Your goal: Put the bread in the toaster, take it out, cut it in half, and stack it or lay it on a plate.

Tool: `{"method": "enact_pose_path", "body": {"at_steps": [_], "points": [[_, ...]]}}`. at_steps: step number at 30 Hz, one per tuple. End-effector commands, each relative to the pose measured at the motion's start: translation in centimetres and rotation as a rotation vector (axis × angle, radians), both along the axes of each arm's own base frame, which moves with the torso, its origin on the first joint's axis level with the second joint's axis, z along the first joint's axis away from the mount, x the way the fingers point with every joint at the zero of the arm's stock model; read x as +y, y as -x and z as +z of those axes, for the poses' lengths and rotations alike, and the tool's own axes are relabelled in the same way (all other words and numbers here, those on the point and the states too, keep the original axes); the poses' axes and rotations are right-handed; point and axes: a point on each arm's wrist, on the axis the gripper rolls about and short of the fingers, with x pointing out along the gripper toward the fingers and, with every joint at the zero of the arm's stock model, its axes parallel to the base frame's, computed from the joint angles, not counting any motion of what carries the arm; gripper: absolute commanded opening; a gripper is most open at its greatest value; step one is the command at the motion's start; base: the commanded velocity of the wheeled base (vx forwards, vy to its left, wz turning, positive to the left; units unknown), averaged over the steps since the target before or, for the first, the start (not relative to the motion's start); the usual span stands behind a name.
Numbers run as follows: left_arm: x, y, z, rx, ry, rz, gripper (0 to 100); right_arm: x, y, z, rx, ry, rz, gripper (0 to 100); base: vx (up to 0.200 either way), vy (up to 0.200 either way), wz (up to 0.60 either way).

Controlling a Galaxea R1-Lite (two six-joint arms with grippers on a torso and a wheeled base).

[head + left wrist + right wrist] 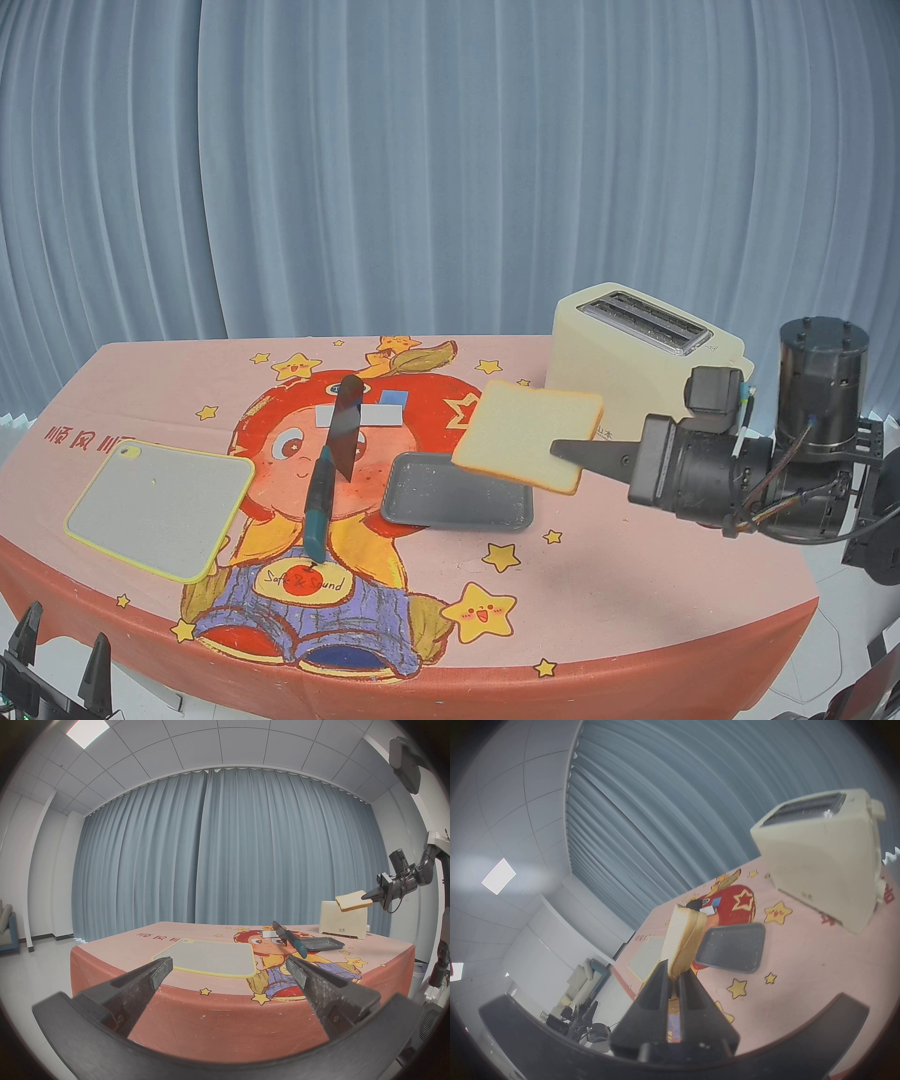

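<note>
My right gripper (pixel 567 451) is shut on the edge of a pale bread slice (pixel 530 433), held in the air above the table, just in front of the cream toaster (pixel 647 361) and over the right end of the dark grey plate (pixel 457 492). In the right wrist view the bread (pixel 682 938) stands edge-on between the fingers (pixel 658 987), with the toaster (pixel 825 860) off to one side. A knife with a teal handle (pixel 323 478) rests with its dark blade raised. My left gripper (pixel 229 975) hangs open in front of the table, higher than its top, nothing in it.
A grey cutting board with a yellow rim (pixel 159 506) lies at the table's left. The pink tablecloth (pixel 647 581) has free room at the front right. Blue curtains close off the back.
</note>
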Motion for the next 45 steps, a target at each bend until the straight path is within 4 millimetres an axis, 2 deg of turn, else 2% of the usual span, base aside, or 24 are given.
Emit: {"method": "enact_pose_path", "body": {"at_steps": [1, 12, 23, 33, 36, 41, 45], "points": [[0.0, -0.1, -0.5, 0.010, 0.000, 0.001, 100, -1.9, 0.3, 1.5, -0.065, -0.021, -0.042, 0, 0.000, 0.000, 0.00], [0.0, -0.1, -0.5, 0.012, 0.000, 0.001, 100, -5.0, -1.0, 2.3, -0.194, 0.064, -0.129, 0, 0.000, 0.000, 0.00], [0.0, -0.1, -0.5, 0.012, 0.000, 0.001, 100, -9.3, -2.9, 3.4, -0.340, 0.186, -0.244, 0, 0.000, 0.000, 0.00], [0.0, -0.1, -0.5, 0.012, 0.000, -0.001, 100, -13.0, -3.3, 4.7, -0.472, 0.272, -0.249, 0, 0.000, 0.000, 0.00], [0.0, -0.1, -0.5, 0.012, 0.000, 0.001, 100, -14.2, -3.8, 5.7, -0.519, 0.271, -0.238, 0, 0.000, 0.000, 0.00], [0.0, -0.1, -0.5, 0.012, 0.000, 0.001, 100, -14.4, -4.0, 6.7, -0.555, 0.264, -0.244, 0, 0.000, 0.000, 0.00], [0.0, -0.1, -0.5, 0.012, 0.000, 0.001, 100, -14.5, -4.1, 6.7, -0.575, 0.293, -0.244, 0, 0.000, 0.000, 0.00]]}}
